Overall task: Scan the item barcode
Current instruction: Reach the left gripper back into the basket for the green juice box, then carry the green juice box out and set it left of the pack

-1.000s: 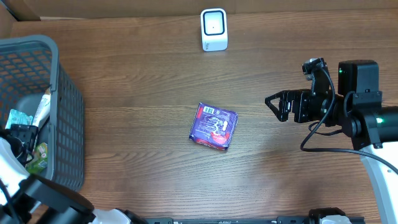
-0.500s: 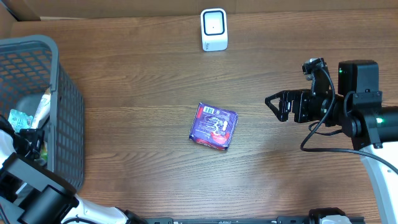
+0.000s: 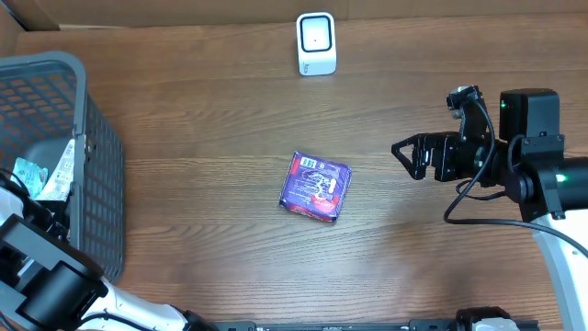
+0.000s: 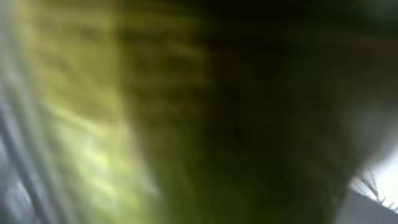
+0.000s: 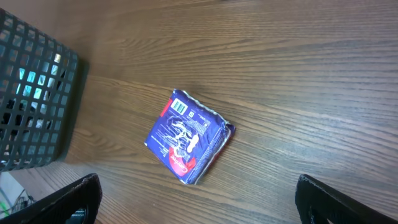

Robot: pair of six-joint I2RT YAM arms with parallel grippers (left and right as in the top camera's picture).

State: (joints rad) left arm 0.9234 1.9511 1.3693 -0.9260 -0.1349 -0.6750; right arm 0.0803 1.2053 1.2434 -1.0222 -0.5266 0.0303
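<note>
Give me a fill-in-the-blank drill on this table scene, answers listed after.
The packet on the table is mostly ___.
The scanner at the far edge is ___.
The right claw, beside the packet, stands ___.
The grey container at the left is a ___.
Missing: purple; white; open; basket.

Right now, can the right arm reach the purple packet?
Probably yes. The right gripper is open and faces the packet across bare table, with nothing between them. The packet lies flat in the open, away from the basket.
</note>
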